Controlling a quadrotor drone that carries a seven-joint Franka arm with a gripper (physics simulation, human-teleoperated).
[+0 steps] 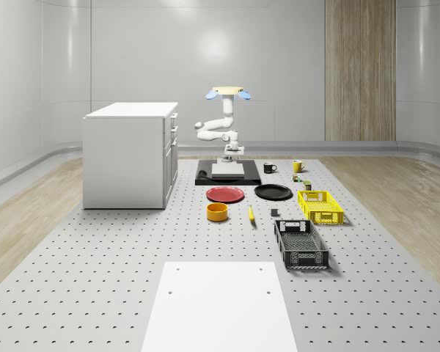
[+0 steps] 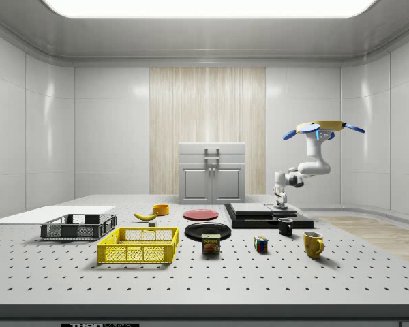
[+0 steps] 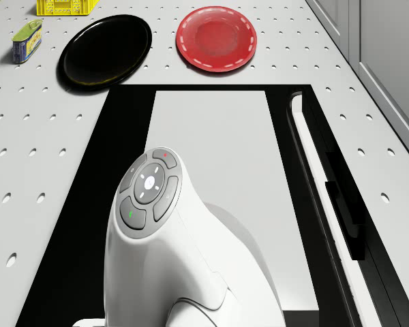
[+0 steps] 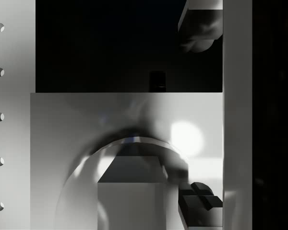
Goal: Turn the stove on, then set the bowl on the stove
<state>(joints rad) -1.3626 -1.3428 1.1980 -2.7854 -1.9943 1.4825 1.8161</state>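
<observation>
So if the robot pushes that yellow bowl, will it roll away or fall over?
Probably neither. The yellow bowl sits upright, low and wide on its flat bottom, so it would likely slide across the table instead of tipping. Its straight, thick-looking walls suggest that it is stiff. Its smooth sides might make it slippery for the claw, now down at the stove.

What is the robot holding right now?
Nothing. The gripper hangs low over the stove, while the bowl sits untouched on the table.
</observation>
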